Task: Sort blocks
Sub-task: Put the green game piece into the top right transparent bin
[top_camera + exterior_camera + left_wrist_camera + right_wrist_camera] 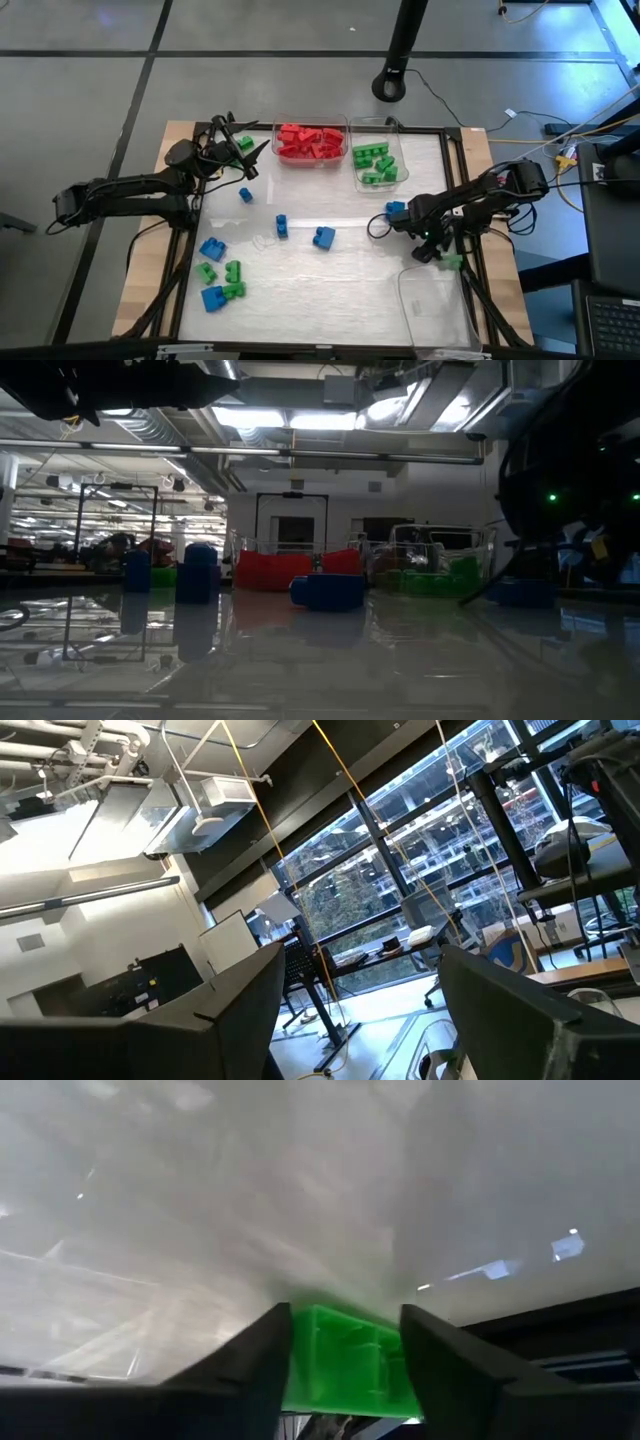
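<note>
Loose blue blocks point(323, 237) and green blocks point(233, 269) lie on the white table. Red blocks fill one clear bin point(310, 142), and green ones fill the bin beside it point(378, 160). My right gripper point(440, 256) is low at the table's right side, closing on a green block point(345, 1365), which also shows in the high view point(452, 262). My left gripper point(248, 150) hangs open at the far left, near the red bin, and points slightly upward. Nothing shows between its fingers point(230, 1010). A green block point(245, 143) shows close by it. My right gripper has the green block between its two fingers point(262, 1365), one on each of two opposite sides point(300, 1370). The fingers slant down from above.
An empty clear bin point(435, 305) stands at the near right, just beside my right gripper. A blue block point(396, 209) lies next to the right arm. The table's dark frame rail point(470, 250) runs close along the right. Open table lies in the near middle.
</note>
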Available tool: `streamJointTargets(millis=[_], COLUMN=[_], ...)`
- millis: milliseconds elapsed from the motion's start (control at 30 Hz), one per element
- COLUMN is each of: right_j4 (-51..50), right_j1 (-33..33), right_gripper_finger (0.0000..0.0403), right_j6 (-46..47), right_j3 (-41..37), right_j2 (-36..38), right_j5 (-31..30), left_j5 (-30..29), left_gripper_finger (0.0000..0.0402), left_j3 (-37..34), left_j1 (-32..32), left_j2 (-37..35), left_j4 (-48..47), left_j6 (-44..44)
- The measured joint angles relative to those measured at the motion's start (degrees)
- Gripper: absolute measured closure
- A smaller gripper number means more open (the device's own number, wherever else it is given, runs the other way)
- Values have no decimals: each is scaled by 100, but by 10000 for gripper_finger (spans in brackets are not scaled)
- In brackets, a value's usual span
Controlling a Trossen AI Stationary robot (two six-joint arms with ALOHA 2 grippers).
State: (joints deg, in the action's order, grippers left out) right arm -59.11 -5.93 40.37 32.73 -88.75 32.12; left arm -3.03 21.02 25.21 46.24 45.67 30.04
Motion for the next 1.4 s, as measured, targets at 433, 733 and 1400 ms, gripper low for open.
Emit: streamJointTargets(millis=[433, 733, 1400], right_j4=[45, 48, -1441], right_j1=[0, 122, 474], right_gripper_finger=[395, 399, 381], right_j6=[-482, -796, -1518], right_j3=[7, 172, 1899], right_j2=[7, 2, 0], right_j5=[-38, -447, -1314], left_j5=[0, 0, 0], left_gripper_finger=[149, 149, 149], left_j3=[2, 0, 2], left_j1=[0, 1, 0], left_j2=[0, 0, 0], left_j4=[0, 0, -2], left_j6=[0, -2, 11])
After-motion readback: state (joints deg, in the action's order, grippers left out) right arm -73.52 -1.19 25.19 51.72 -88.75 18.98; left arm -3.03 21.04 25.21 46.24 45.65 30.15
